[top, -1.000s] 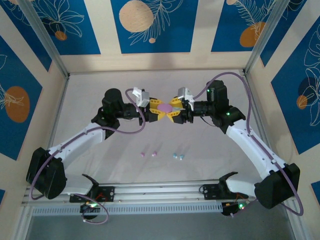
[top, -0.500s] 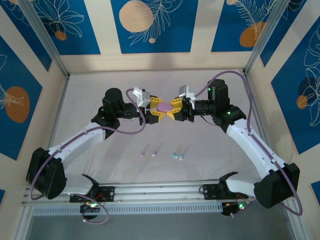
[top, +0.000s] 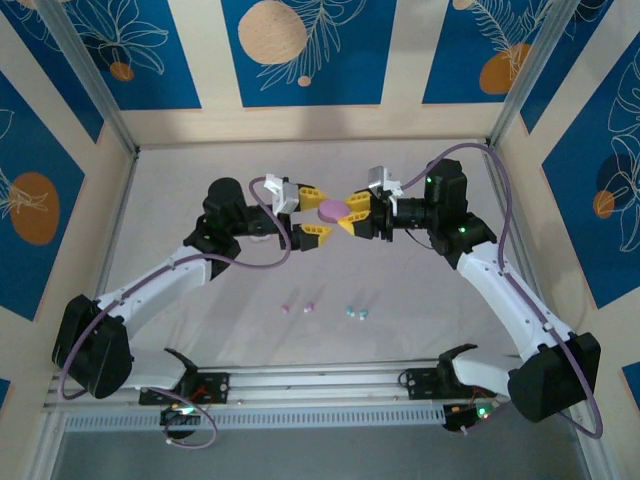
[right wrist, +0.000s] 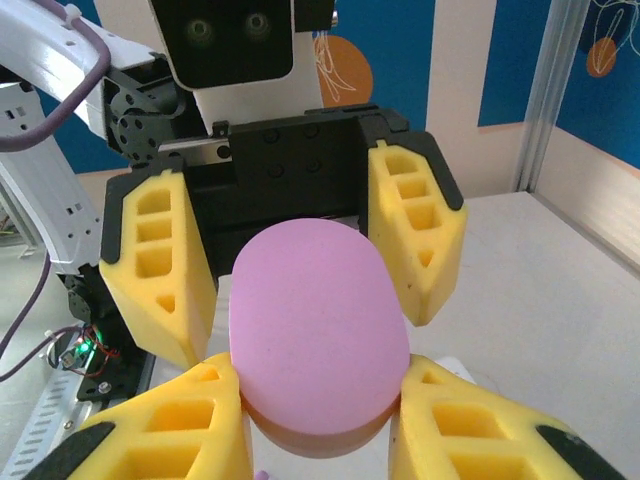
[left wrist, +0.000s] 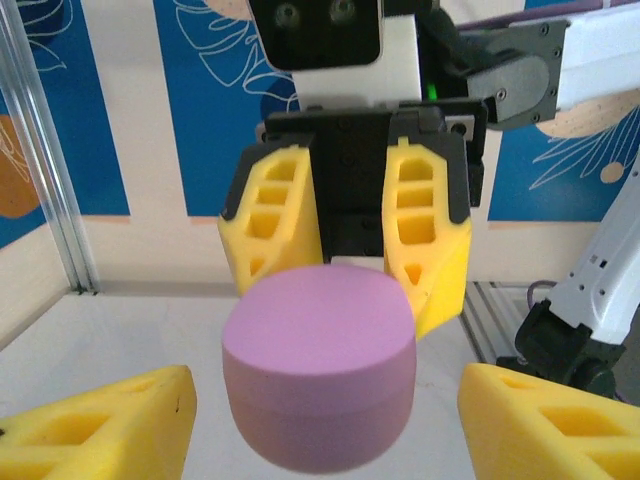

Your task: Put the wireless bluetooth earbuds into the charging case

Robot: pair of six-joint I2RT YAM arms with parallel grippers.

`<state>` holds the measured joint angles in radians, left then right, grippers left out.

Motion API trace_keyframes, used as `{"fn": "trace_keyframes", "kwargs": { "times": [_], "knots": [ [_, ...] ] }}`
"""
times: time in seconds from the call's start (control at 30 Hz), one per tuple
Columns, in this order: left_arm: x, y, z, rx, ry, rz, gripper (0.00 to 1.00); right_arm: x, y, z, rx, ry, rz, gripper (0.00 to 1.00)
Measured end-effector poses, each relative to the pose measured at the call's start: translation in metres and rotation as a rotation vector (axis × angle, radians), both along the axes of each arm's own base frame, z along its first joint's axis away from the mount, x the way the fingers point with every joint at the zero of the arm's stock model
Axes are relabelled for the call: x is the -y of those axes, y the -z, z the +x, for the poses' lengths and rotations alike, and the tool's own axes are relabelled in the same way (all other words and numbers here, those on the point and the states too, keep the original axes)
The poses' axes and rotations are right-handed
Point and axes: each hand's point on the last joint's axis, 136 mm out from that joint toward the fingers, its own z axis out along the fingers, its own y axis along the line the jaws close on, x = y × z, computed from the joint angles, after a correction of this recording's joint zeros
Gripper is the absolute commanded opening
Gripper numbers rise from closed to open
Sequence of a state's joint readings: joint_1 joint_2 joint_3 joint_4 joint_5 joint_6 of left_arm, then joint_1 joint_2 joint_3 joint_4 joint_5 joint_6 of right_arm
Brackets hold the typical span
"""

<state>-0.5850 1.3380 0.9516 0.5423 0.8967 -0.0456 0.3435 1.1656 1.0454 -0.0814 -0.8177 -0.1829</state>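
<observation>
A closed pink charging case [top: 331, 208] hangs above the table's middle, with my right gripper [top: 350, 214] shut on its sides. In the right wrist view the case [right wrist: 315, 330] sits pinched between my yellow fingers [right wrist: 170, 430]. My left gripper [top: 311, 211] faces it from the left, open, with its fingers [left wrist: 100, 430] standing off both sides of the case [left wrist: 320, 370] without touching. On the table nearer the arm bases lie two pink earbuds [top: 297, 307] and two teal earbuds [top: 357, 312].
The white tabletop is walled by blue and beige patterned panels with aluminium posts [top: 95, 90]. A metal rail [top: 320, 385] carrying the arm bases runs along the near edge.
My left gripper has opened and let go of the pink case. My right gripper has shut on the case and holds it alone, shifted slightly toward the back.
</observation>
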Motion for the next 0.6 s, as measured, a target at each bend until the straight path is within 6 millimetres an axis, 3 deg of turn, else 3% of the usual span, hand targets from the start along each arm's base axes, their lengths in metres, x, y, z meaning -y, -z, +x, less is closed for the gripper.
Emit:
{"fn": "trace_keyframes", "kwargs": {
  "times": [0.17,0.4,0.6],
  "knots": [
    [0.0005,-0.0055,0.0008,0.003,0.002,-0.024,0.60,-0.0003,0.0013,0.0002,-0.005,-0.001,0.004,0.24],
    [0.0011,-0.0032,0.0026,-0.006,-0.003,-0.020,0.65,-0.0004,-0.0026,0.0022,-0.001,0.005,0.021,0.24],
    [0.0011,-0.0030,0.0032,-0.010,-0.006,-0.020,0.56,0.0001,-0.0032,0.0028,-0.002,0.008,0.026,0.24]
  ]
}}
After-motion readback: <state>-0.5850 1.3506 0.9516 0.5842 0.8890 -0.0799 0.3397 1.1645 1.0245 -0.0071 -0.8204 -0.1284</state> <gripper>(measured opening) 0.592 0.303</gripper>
